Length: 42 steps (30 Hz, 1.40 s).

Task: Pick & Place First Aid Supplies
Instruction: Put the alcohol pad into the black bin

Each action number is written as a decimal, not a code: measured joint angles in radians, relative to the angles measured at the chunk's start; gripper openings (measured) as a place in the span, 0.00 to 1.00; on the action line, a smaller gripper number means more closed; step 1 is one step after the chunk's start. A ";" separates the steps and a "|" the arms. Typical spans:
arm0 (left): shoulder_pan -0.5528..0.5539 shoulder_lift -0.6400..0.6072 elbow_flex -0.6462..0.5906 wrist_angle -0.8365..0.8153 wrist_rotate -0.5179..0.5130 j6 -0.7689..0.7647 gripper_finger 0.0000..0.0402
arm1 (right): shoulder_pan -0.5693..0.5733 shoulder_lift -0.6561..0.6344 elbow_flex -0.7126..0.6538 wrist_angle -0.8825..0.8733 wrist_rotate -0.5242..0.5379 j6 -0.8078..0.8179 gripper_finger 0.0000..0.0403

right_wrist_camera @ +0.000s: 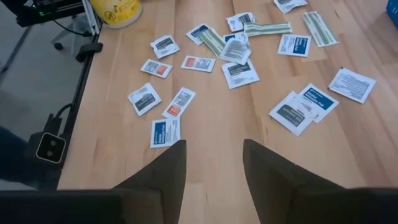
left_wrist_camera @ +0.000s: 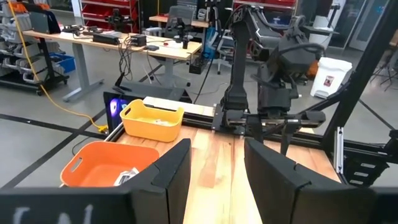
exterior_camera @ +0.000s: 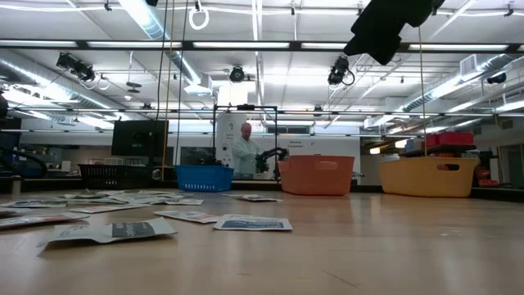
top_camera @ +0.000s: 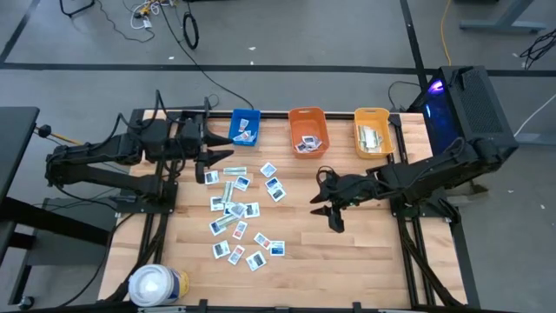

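High view shows the wooden tabletop (top_camera: 347, 261) with first aid packets (top_camera: 239, 213) scattered left of centre. Both arms hover with fingers spread, empty: left gripper (top_camera: 211, 167) by the blue bin (top_camera: 245, 126), right gripper (top_camera: 328, 213) mid-table. Best descend squarely over one isolated packet. Orange bin (top_camera: 307, 130) and yellow bin (top_camera: 373, 130) already hold supplies.

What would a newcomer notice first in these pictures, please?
Probably the scatter of first aid packets on the wooden table's left half. Next come three bins along the far edge: blue, orange and yellow. A large white-lidded tub stands at the near left corner.
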 joint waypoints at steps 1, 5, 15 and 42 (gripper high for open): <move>0.000 0.000 0.000 -0.004 0.000 0.000 0.38 | 0.000 0.000 0.000 0.001 0.000 0.000 0.40; -0.001 0.000 0.000 -0.052 0.016 -0.005 0.38 | 0.000 0.000 0.000 0.014 -0.001 0.030 0.40; -0.001 0.001 0.000 -0.154 0.113 -0.008 0.38 | 0.000 0.035 0.000 0.032 -0.004 -0.075 0.45; -0.001 0.002 0.000 -0.238 0.093 -0.029 0.38 | -0.034 0.380 0.000 0.370 -0.058 -0.291 0.72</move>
